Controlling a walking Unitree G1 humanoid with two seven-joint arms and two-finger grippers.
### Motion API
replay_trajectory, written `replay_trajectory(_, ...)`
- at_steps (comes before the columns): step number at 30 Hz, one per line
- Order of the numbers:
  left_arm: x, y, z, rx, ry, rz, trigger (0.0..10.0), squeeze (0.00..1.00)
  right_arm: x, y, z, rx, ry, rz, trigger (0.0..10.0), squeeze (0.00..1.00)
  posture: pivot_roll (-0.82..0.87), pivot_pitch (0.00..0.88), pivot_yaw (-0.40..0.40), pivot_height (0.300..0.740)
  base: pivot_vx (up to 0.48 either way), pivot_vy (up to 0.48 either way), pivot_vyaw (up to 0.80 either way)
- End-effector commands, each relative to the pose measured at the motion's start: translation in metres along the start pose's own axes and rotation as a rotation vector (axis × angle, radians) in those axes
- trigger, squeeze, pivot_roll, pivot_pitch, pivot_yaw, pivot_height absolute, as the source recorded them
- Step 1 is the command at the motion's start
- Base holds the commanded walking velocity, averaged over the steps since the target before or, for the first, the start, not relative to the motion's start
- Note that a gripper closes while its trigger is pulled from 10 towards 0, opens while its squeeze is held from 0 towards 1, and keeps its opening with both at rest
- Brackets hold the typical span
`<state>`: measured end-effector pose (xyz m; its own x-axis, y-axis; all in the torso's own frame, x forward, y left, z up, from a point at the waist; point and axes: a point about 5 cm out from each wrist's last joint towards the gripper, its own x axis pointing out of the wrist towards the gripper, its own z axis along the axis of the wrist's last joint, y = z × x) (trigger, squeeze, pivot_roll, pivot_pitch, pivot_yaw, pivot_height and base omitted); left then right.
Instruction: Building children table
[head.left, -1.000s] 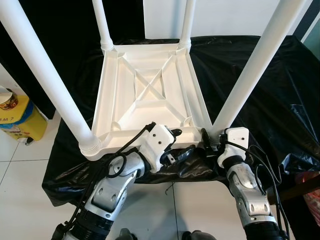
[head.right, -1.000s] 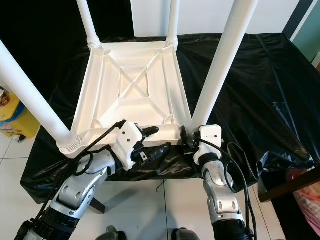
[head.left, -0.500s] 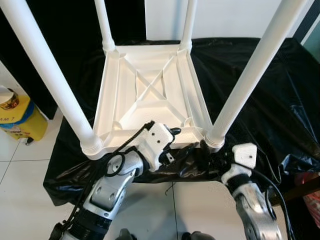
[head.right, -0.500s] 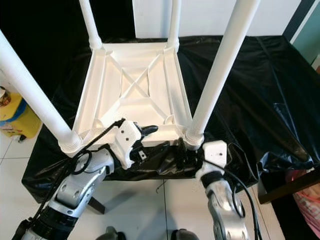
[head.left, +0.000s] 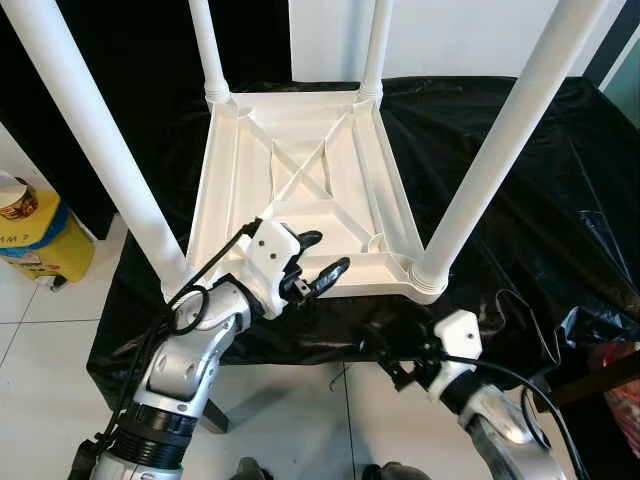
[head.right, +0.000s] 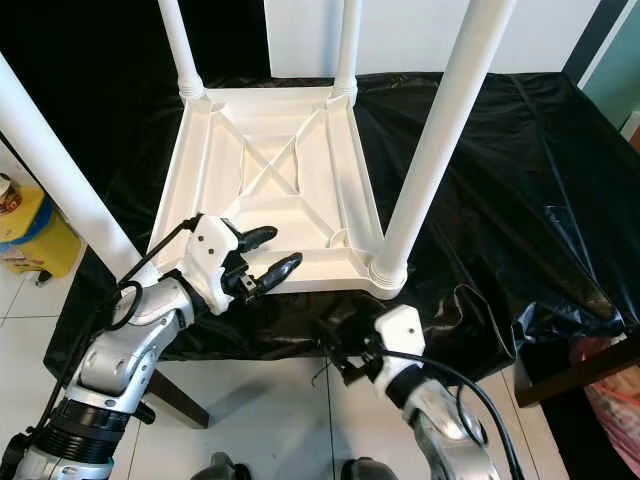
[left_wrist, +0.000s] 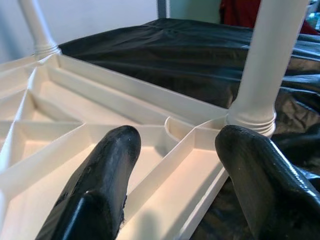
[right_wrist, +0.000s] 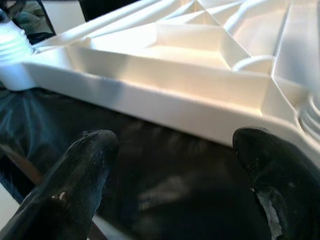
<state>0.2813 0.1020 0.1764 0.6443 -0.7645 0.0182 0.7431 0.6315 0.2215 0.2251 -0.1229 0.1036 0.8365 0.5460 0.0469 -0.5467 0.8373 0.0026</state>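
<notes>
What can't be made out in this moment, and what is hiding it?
- Tops of all four table legs: cut off by the top edge of both eye views.
- Support under the black plastic sheet: covered by the sheet.
- Face of the upturned white table resting on the sheet: hidden beneath the table itself.
- Yellow container on the floor: cut off by the left edge; label too small to read.
- Near-left leg socket: behind the left hand and arm.

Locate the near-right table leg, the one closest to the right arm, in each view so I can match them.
Left eye view: near-right leg, rising from the tabletop's near-right corner.
Right eye view: same leg, right of centre.
Left wrist view: its base, beyond one finger.
Right wrist view: cannot place it with confidence.
Shared landmark: the ribbed collar at its foot.
</notes>
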Motion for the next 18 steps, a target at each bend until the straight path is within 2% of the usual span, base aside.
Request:
replay_trajectory(1,-0.002,-0.004,-0.001,-0.007,0.005,-0.025,10.0,0.0,0.002,-0.001,-0.003,0.016,0.016,-0.007,10.0,0.0,0.0,0.069,-0.038,0.74,0.0,0.0,0.0)
replay_trajectory(9,-0.005,-0.006,-0.003,-0.02,0.013,-0.031,10.0,0.0,0.01,0.002,0.0,0.028,0.01,0.042,10.0,0.0,0.01,0.063,-0.047,0.74,0.0,0.0,0.0)
replay_trajectory(12,-0.012,-0.019,-0.009,-0.078,0.036,-0.089,10.0,0.0,0.024,0.0,0.003,0.038,-0.023,0.022,10.0,0.0,0.02,0.068,-0.048,0.74,0.0,0.0,0.0)
replay_trajectory(13,-0.012,-0.019,-0.009,-0.078,0.036,-0.089,10.0,0.0,0.024,0.0,0.003,0.038,-0.023,0.022,10.0,0.0,0.02,0.068,-0.048,0.74,0.0,0.0,0.0)
replay_trajectory(15,-0.021,-0.026,-0.012,-0.114,0.051,-0.114,10.0,0.0,0.035,0.001,0.006,0.053,-0.049,-0.005,10.0,0.0,0.02,0.069,-0.05,0.74,0.0,0.0,0.0)
replay_trajectory(16,-0.021,-0.026,-0.012,-0.114,0.051,-0.114,10.0,0.0,0.035,0.001,0.006,0.053,-0.049,-0.005,10.0,0.0,0.02,0.069,-0.05,0.74,0.0,0.0,0.0)
replay_trajectory(18,-0.036,-0.034,-0.015,-0.141,0.085,-0.135,10.0,0.0,0.045,0.002,0.008,0.062,-0.071,-0.031,10.0,0.0,0.04,0.073,-0.056,0.74,0.0,0.0,0.0)
